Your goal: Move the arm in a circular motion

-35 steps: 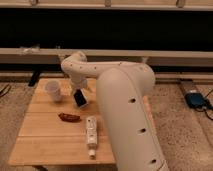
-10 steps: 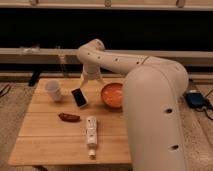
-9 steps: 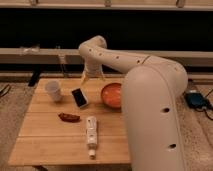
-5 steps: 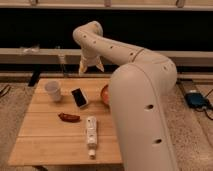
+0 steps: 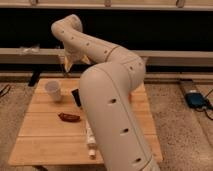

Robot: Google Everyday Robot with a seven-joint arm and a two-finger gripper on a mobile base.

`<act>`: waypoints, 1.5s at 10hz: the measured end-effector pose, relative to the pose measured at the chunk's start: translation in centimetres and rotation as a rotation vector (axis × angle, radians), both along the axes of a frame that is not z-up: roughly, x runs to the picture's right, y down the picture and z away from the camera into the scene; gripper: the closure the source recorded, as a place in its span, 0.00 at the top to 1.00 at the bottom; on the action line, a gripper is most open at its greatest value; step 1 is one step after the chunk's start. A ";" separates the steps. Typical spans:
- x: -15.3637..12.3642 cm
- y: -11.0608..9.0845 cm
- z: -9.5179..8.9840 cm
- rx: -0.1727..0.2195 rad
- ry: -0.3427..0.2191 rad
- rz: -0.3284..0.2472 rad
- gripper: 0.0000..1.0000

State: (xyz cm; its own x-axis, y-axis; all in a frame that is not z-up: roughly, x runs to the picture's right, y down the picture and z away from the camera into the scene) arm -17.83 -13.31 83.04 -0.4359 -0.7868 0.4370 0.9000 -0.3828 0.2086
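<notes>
The arm [image 5: 111,102] rises from the front edge of the wooden table [image 5: 42,142], bends high over it and curls down so that the gripper [image 5: 75,61] hangs above the table's far edge, beyond the white cup [image 5: 53,90], its two fingers spread apart and holding nothing.

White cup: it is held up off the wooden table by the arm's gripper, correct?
No. The camera view shows the white cup standing on the wooden table, not held; the gripper of the arm hangs apart from it above the table's far edge.
</notes>
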 end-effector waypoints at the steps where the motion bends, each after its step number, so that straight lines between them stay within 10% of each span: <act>1: -2.8 0.0 0.0 0.008 -0.021 -0.050 0.80; 4: -7.7 2.6 -2.2 0.040 -0.057 -0.180 0.80; 11: -16.2 16.0 -5.3 0.036 -0.217 -0.480 0.80; 15: -13.6 22.0 -4.7 -0.047 -0.298 -0.462 0.80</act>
State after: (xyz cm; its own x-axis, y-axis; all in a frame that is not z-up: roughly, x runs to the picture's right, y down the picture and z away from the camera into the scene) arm -31.47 8.67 78.33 -0.8413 -0.4671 0.2719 0.5401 -0.7082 0.4547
